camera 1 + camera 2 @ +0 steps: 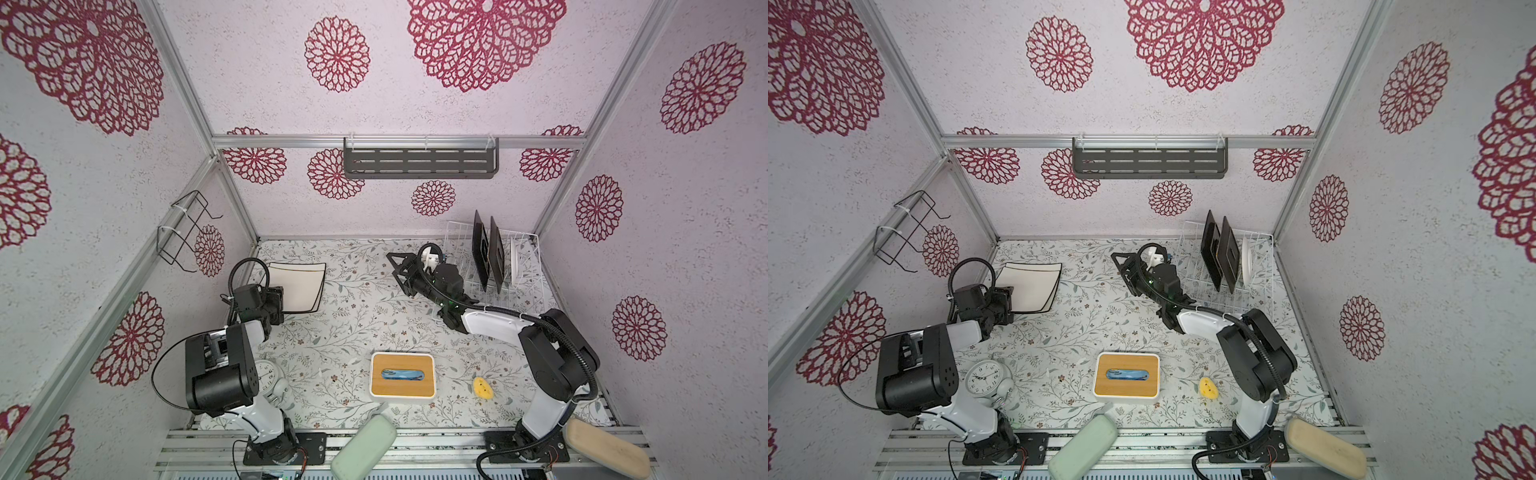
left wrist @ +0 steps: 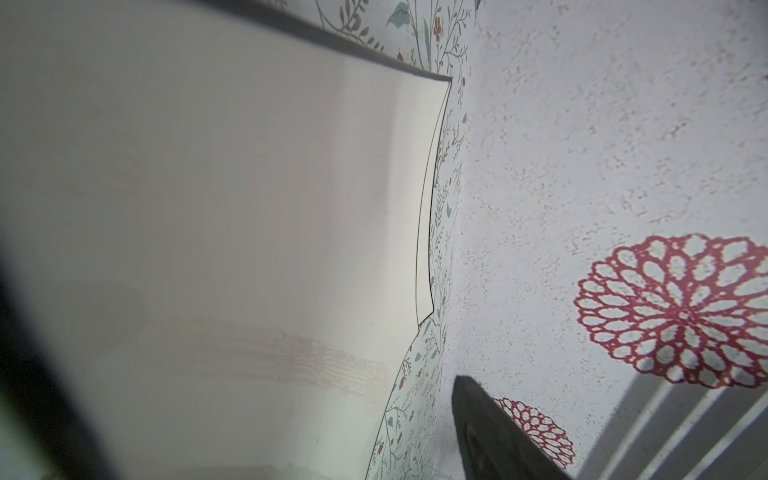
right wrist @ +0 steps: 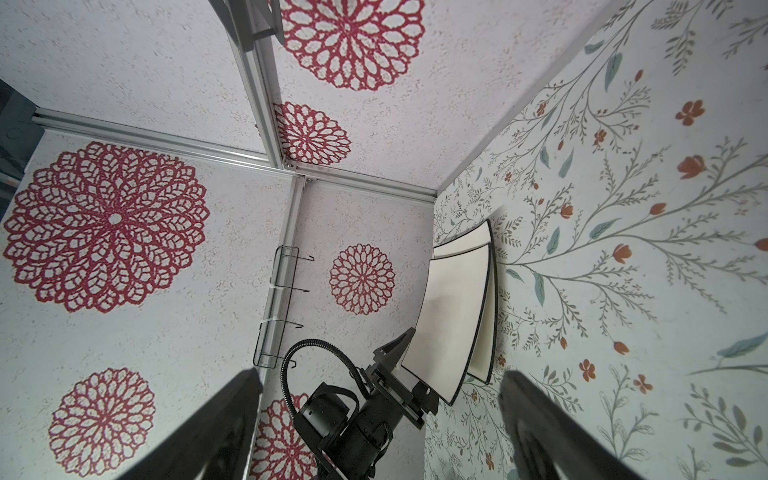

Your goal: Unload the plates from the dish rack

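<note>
Writing: white round alarm clock (image 1: 982, 376) is showing black hour numerals.
Surface: floral-printed tabletop (image 1: 353, 324) is lying between white textured walls (image 1: 249, 83) bearing red rosettes.
Two cream square dark-rimmed plates (image 1: 301, 286) are lying stacked back-left. The left gripper (image 1: 279, 305) is straddling the upper one's near edge, jaws apart.
Two black square plates (image 1: 481, 253) and one round white plate (image 1: 517, 259) are standing upright in the white wire dish rack (image 1: 455, 249), back-right.
The right gripper (image 1: 398, 274) is hovering beside it, jaws wide, empty.
</note>
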`<state>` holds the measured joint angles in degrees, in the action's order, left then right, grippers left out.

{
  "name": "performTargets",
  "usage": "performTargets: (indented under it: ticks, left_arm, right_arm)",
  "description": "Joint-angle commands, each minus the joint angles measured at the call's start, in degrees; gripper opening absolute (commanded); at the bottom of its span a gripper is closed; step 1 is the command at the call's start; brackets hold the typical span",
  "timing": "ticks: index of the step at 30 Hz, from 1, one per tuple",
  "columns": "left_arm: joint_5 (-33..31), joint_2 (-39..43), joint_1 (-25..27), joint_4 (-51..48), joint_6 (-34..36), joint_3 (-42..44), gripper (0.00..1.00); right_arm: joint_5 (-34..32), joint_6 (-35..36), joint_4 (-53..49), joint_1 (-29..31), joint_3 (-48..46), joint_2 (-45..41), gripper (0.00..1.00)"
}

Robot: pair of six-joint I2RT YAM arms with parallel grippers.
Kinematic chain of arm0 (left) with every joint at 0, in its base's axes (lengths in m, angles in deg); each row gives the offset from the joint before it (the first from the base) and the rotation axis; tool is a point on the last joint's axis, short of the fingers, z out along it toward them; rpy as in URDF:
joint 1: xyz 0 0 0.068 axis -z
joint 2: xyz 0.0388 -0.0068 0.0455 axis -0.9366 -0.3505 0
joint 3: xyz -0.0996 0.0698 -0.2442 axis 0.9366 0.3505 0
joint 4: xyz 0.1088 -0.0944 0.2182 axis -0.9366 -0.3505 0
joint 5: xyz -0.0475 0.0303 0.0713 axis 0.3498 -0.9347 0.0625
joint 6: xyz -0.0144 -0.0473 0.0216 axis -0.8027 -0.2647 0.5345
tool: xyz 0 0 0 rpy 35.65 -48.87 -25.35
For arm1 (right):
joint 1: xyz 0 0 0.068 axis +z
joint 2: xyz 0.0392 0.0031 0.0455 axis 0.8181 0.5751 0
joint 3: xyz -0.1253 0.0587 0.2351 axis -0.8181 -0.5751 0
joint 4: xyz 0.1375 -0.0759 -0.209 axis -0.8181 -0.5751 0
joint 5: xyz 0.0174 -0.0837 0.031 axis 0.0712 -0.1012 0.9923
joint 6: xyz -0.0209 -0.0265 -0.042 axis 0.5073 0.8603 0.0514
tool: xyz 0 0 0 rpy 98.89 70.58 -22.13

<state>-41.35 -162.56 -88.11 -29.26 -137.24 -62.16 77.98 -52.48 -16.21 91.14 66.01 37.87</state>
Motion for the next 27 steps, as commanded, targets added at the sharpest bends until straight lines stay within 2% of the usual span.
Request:
performTargets:
  ticks: [1,27]
  left_arm:
    - [0.84,-0.53,0.26,4.39,-0.03,-1.77,0.74]
    - [1.66,-5.34,1.56,5.02,-0.94,-5.26,0.83]
  right_arm:
    - [0.50,-0.34,3.07,-0.44,0.11,-0.76,0.92]
    - [0.32,-0.16,2.45,-0.70,0.54,-0.36,0.92]
